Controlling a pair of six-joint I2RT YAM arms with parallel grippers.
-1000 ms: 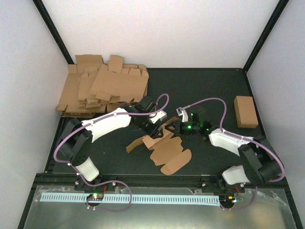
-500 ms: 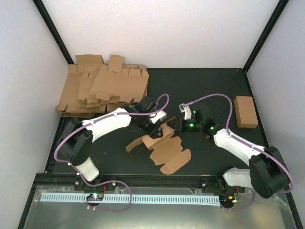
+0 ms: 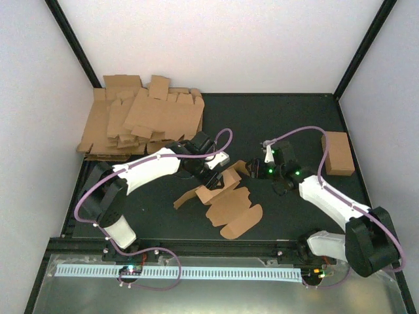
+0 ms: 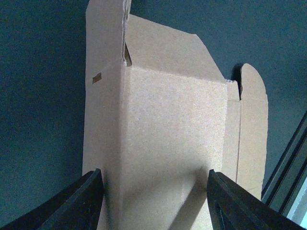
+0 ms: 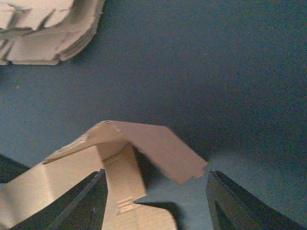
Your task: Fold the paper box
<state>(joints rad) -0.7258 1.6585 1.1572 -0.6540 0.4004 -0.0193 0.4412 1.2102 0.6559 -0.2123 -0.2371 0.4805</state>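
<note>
Paper box (image 3: 222, 193), half-raised with flaps splayed, at the middle of the dark counter (image 3: 288, 124), its body clamped between the fingers of the left gripper (image 4: 153, 179). Right gripper (image 5: 156, 182) stands open just beside it, one bent flap between its parted fingers; heap of flat blanks (image 3: 141, 118) lies in the far left corner

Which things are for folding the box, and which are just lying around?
For the job:
- the paper box
- the left gripper, clamped across it
- the right gripper, open over one flap

Just lying about:
- the heap of flat cardboard blanks, far left corner
- the closed cardboard brick, far right
</note>
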